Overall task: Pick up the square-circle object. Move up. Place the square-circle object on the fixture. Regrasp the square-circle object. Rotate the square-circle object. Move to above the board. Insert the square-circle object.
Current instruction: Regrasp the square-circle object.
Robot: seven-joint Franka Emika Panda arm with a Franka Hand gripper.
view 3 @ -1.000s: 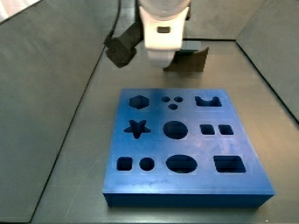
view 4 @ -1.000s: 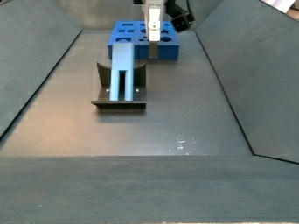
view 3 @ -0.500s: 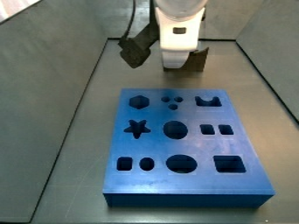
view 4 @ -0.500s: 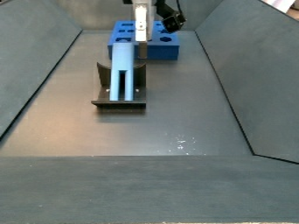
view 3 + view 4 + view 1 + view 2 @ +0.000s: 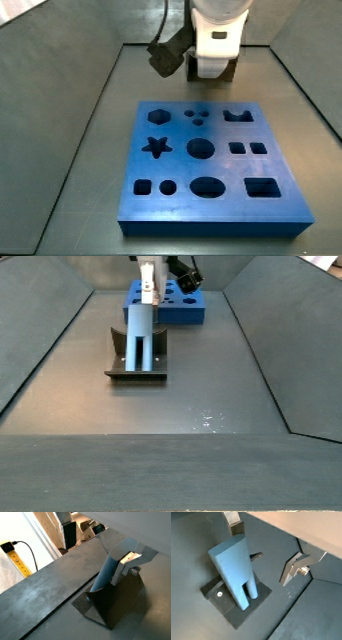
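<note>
The square-circle object point(image 5: 140, 336) leans on the fixture point(image 5: 134, 373), looking stiff, light, smooth; the gripper point(image 5: 264, 549), open above, should take its upper end.

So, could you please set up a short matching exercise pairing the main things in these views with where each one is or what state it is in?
Column one:
1. square-circle object
2. fixture
3. board
4. gripper

Column two:
A. lies flat on the floor, its shaped holes all empty
B. open, fingers on either side of the peg's top, not touching it
C. dark bracket on a base plate, standing on the floor
D. pale blue, propped upright on the bracket

Pairs: 1-D, 2-C, 3-A, 4-B
</note>
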